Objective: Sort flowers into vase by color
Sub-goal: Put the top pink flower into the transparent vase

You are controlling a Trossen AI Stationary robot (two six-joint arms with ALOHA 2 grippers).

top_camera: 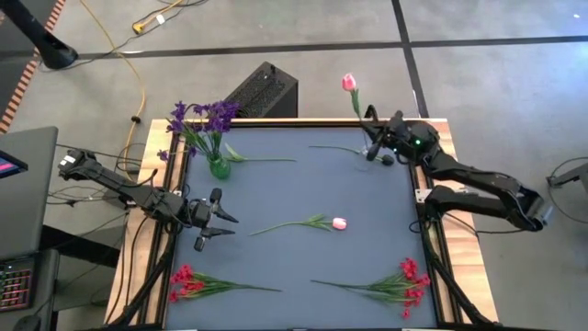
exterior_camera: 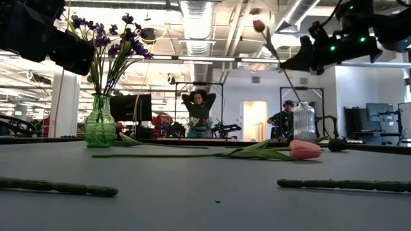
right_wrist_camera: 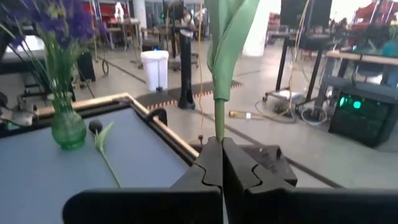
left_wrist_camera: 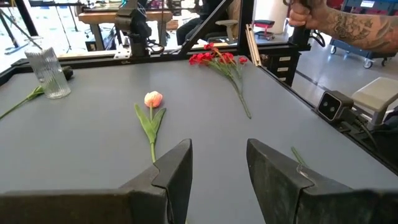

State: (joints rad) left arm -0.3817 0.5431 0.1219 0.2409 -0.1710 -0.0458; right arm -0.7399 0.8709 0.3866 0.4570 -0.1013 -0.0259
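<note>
My right gripper [top_camera: 369, 118] is at the table's far right corner, shut on a pink tulip whose bloom [top_camera: 349, 83] stands beyond the far edge. Just below it is a clear ribbed vase [exterior_camera: 304, 122]. A green vase [top_camera: 218, 167] at far left holds purple flowers [top_camera: 204, 116]. Another pink tulip [top_camera: 337, 222] lies flat mid-table, also seen as the tulip [left_wrist_camera: 153, 99] ahead of my open left gripper [left_wrist_camera: 217, 171], which hovers at the left edge [top_camera: 219, 223]. Red sprays lie near left [top_camera: 184, 278] and near right [top_camera: 409, 278]. My right gripper [right_wrist_camera: 219, 146] pinches the tulip's green stem [right_wrist_camera: 219, 127] between its two fingers, just under the leaves [right_wrist_camera: 231, 31]. The fingers lie across the stem, coming from the table's right. The tulip is lifted clear and tilted, bloom [exterior_camera: 259, 25] uppermost, lower stem [exterior_camera: 292, 90] slanting toward the clear vase's mouth.
A loose green stem [top_camera: 335, 148] lies beside the clear vase and a leafy stem [top_camera: 253, 159] by the green vase. A black box [top_camera: 266, 92] sits behind the far edge. A tattooed arm [left_wrist_camera: 329, 18] shows beyond the table's right side. People stand in the room behind [exterior_camera: 200, 109].
</note>
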